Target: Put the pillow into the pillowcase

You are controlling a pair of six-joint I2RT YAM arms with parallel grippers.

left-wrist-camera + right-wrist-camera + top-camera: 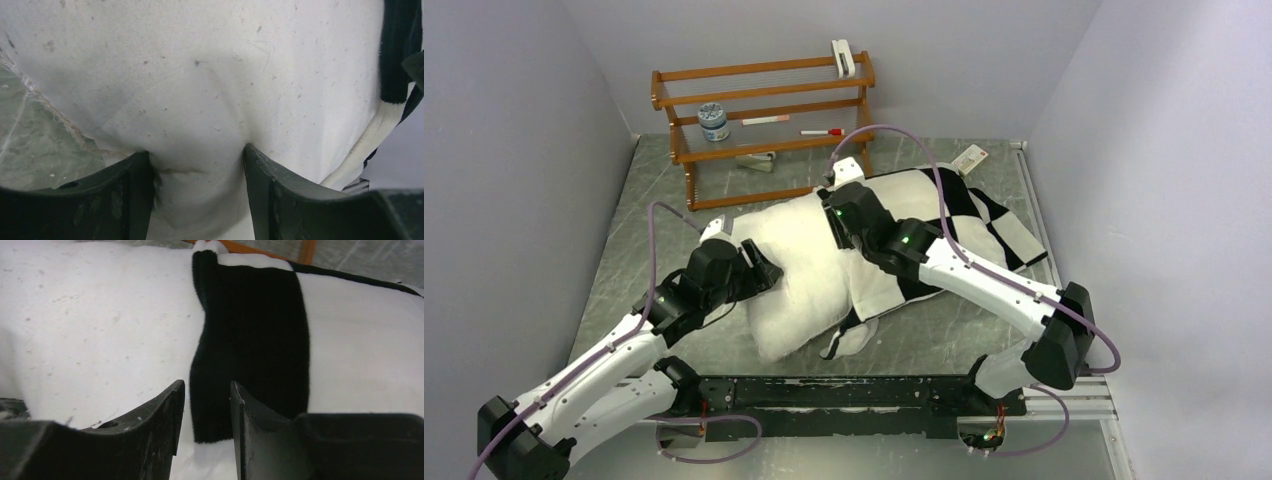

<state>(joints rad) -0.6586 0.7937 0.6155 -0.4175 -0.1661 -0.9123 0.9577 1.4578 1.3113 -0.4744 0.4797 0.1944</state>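
The white pillow (792, 268) lies across the middle of the table, its right part inside the black-and-white checkered pillowcase (989, 215). At the pillow's bare left end my left gripper (764, 272) is open. Its wrist view shows the gripper (196, 152) with its fingers pressed into the pillow (200, 75), whose cloth bulges between them; the pillowcase (395, 50) shows at the right edge. My right gripper (839, 200) is at the pillowcase's mouth. It (207, 384) stands open over the pillowcase (255, 330), whose black edge lies on the pillow (100, 315) between the jaws, ungripped.
A wooden rack (764, 110) stands at the back holding a small jar (714, 122) and pens, with a white clip (844, 58) on its top rail. A small card (971, 158) lies behind the pillowcase. The grey marbled table (624, 260) is walled on three sides.
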